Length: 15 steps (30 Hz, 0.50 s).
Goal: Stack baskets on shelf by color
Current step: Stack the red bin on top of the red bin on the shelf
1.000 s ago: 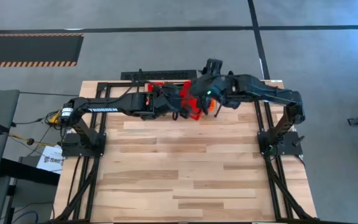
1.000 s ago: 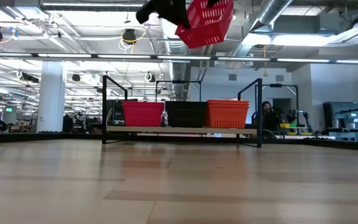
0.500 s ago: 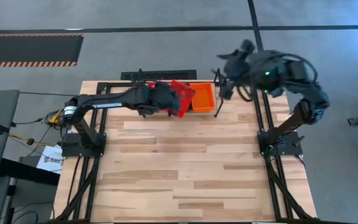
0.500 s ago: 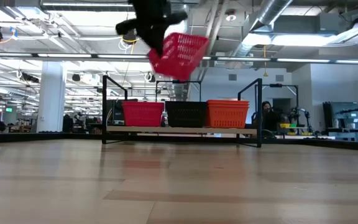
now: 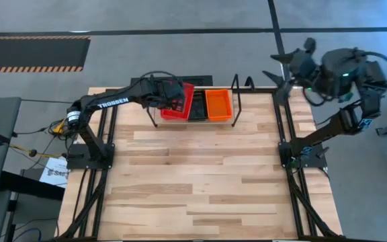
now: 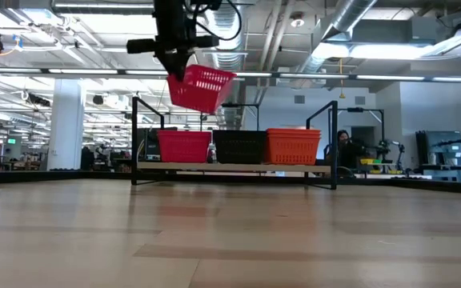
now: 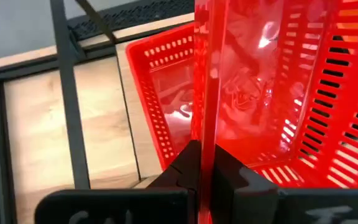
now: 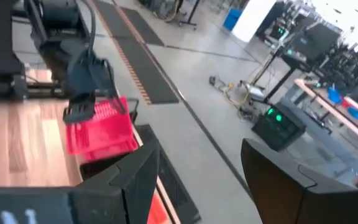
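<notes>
The left gripper (image 6: 179,70) holds a red plastic mesh basket (image 6: 201,88) by its rim above the shelf's (image 6: 230,169) red basket (image 6: 184,146); next, level it (it hangs tilted) and lower. The right gripper (image 8: 194,174), spread wide, waits off-table.

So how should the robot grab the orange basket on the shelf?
Probably by a long rim wall of the orange basket, coming from above: its open top faces up, and thin walls suit a two-finger pinch. The left gripper holds the red basket that way.
</notes>
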Motion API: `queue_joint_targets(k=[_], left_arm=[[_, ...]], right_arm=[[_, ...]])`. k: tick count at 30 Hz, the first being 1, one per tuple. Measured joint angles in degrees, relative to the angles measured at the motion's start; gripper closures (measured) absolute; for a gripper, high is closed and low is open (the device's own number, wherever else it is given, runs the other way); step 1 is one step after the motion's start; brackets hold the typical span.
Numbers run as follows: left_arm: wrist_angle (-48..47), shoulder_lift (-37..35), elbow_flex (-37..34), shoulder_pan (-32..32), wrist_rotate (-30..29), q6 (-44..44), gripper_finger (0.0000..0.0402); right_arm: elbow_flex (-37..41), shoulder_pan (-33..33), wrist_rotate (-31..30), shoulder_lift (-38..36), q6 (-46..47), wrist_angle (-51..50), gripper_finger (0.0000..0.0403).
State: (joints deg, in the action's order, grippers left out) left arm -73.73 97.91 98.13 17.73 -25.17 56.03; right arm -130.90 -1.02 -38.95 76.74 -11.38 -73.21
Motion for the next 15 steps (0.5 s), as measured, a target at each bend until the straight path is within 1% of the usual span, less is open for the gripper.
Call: queue_joint_targets(k=[4, 9, 15], left_arm=[[-1.23, 0.0, 0.0, 2.62, 1.28, -0.08, 0.0401], [-2.02, 0.0, 0.0, 6.42, 4.45, -2.31, 0.0402], [3.15, -0.01, -0.34, 9.77, 8.09, -4.64, 0.0401]], right_arm=[[-0.06, 0.02, -0.01, -0.92, 1.18, -4.04, 0.0157], [0.18, -0.02, 0.26, -0.24, 2.36, -7.07, 0.0157], [0.05, 0.02, 0.21, 0.21, 2.07, -8.82, 0.0157]])
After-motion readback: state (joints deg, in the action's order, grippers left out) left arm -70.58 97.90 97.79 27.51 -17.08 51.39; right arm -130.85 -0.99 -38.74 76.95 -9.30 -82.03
